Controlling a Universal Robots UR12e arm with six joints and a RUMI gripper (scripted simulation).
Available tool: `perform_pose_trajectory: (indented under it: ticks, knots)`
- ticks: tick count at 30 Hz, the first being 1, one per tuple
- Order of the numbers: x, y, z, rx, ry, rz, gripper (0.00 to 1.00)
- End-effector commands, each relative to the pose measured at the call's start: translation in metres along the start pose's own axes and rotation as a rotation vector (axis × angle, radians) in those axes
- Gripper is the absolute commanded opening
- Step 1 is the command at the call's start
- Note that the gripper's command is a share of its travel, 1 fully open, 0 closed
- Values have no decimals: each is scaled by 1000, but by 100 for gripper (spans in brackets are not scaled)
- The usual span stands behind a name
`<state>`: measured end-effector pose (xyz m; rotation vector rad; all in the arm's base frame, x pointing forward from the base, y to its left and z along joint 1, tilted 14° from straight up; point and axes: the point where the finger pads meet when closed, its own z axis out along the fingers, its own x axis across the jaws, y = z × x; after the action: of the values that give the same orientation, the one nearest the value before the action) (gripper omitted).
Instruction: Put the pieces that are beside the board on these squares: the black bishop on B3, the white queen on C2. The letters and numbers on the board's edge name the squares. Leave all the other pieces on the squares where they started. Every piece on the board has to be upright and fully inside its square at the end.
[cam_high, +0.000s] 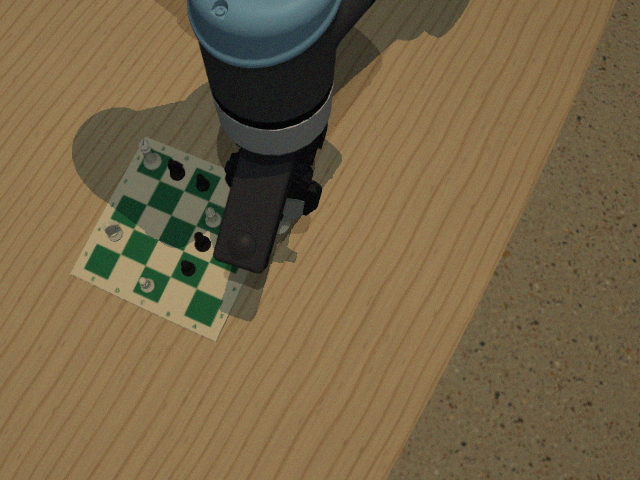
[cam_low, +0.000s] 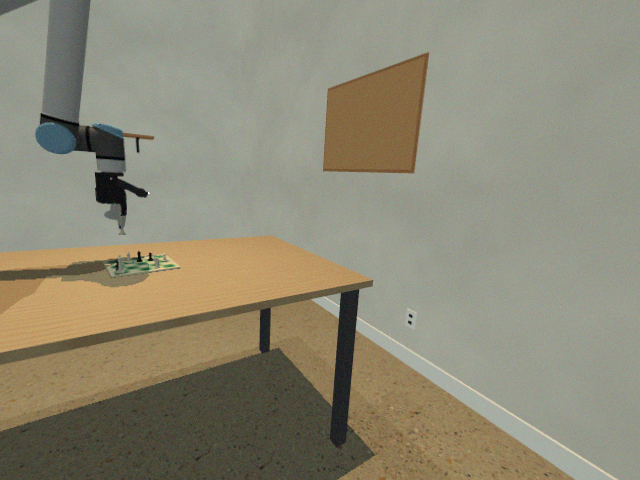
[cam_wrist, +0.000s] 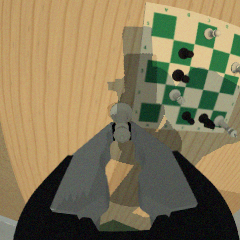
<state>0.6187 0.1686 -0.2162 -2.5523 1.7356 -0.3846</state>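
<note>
My gripper (cam_low: 122, 225) (cam_wrist: 121, 123) is shut on the white queen (cam_high: 283, 226) (cam_low: 122, 232) (cam_wrist: 121, 112), holding it well above the table beside the board's A side. Its head is between the fingertips and its round base hangs below. The chessboard (cam_high: 209, 333) (cam_wrist: 148, 14) lies flat. The black bishop (cam_high: 202, 242) (cam_wrist: 178, 75) stands upright on B3, clear of the fingers. Square C2 (cam_high: 189, 206) (cam_wrist: 193, 95) has no piece on it. The arm hides the board's A1 corner in the top view.
A white piece (cam_high: 212, 217) (cam_wrist: 175, 95) stands on B2 and a black one (cam_high: 202, 182) (cam_wrist: 187, 117) on C1, both neighbours of C2. Black and tall white pieces stand on D1 and E1. Others are on B4, C5 and E4. The table edge (cam_high: 467, 322) lies right.
</note>
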Motion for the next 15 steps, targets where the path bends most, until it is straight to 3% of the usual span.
perform_pose_trajectory:
  ticks: [1, 12, 15]
  knots:
    - [11, 0, -1, 1, 0, -52, 0]
    - [74, 5, -3, 0, -1, -361, 0]
    - [80, 7, -4, 0, -1, -393, 0]
